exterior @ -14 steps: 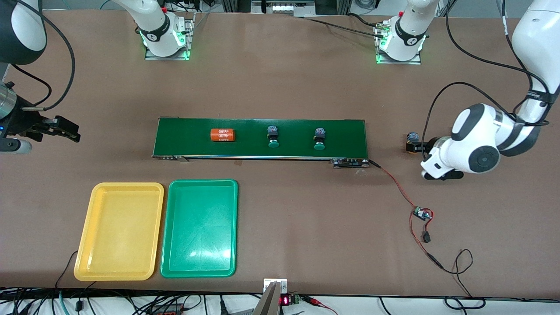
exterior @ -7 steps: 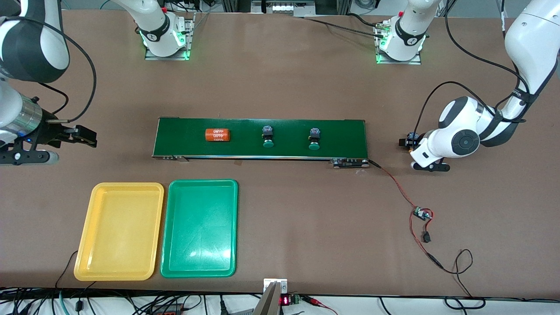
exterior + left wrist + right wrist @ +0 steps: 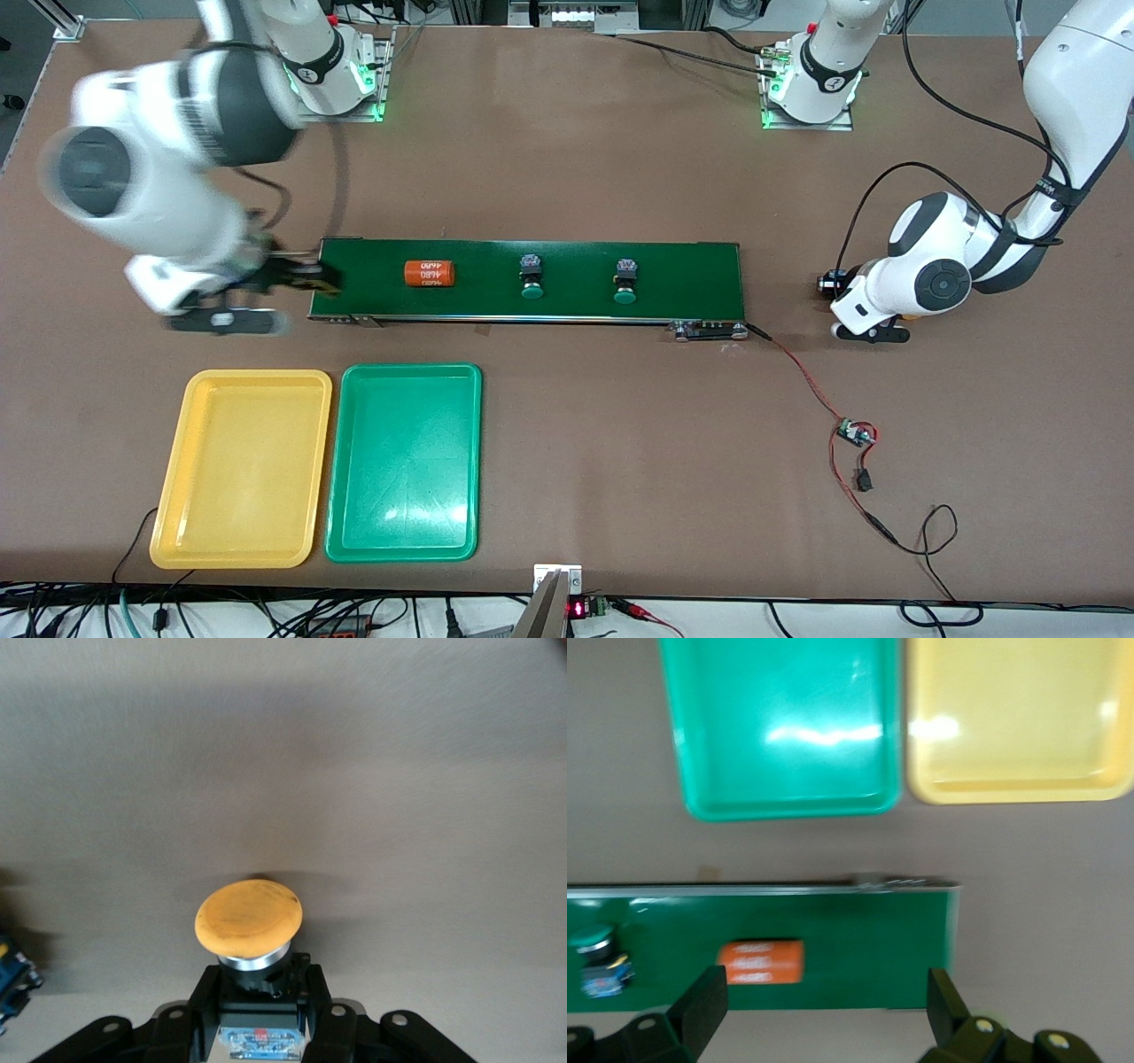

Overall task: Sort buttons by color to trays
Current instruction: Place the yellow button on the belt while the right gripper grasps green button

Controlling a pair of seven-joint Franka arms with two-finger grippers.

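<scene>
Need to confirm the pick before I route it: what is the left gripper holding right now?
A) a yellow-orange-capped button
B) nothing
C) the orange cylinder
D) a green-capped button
A: the left wrist view shows the left gripper clamped on the body of the yellow-orange-capped button, its cap pointing away from the fingers, over bare table.

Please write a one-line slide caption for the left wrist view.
Left gripper holds a yellow-orange-capped button above the brown table.

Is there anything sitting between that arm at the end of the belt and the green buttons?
Yes. The right end effector, open, is at the belt's end, and an orange cylinder lies on the belt between it and the two green buttons.
</scene>
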